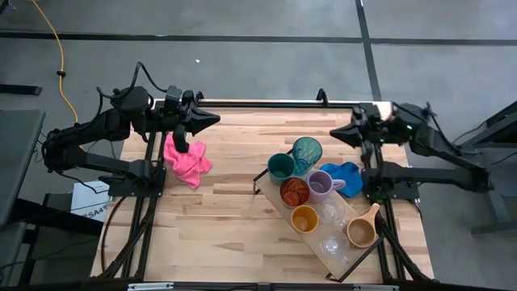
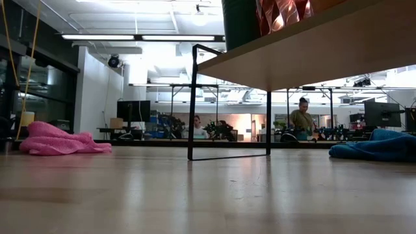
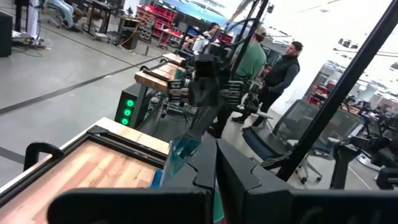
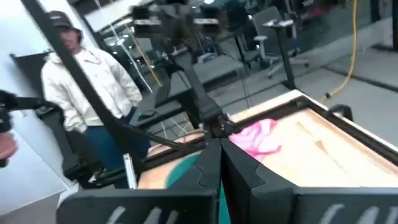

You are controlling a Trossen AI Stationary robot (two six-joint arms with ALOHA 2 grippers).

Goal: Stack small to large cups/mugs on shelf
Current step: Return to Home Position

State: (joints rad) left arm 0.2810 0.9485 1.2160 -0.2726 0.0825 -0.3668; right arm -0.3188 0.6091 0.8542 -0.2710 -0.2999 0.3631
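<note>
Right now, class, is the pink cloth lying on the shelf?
No, the pink cloth lies on the tabletop, well apart from the shelf.

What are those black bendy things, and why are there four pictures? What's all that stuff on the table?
Those are two robot arms, each ending in a two-finger gripper, like a pincher. One picture looks straight down on the wooden table. One looks across it from tabletop height. Two come from cameras on the arms' wrists. The left gripper and right gripper sit at the table's edge, both shut, holding nothing. A small shelf carries a green cup, teal tumbler, purple mug, orange cup, yellow cup, tan mug and clear glasses. A pink cloth lies near the left arm, a blue cloth beside the shelf.
</note>
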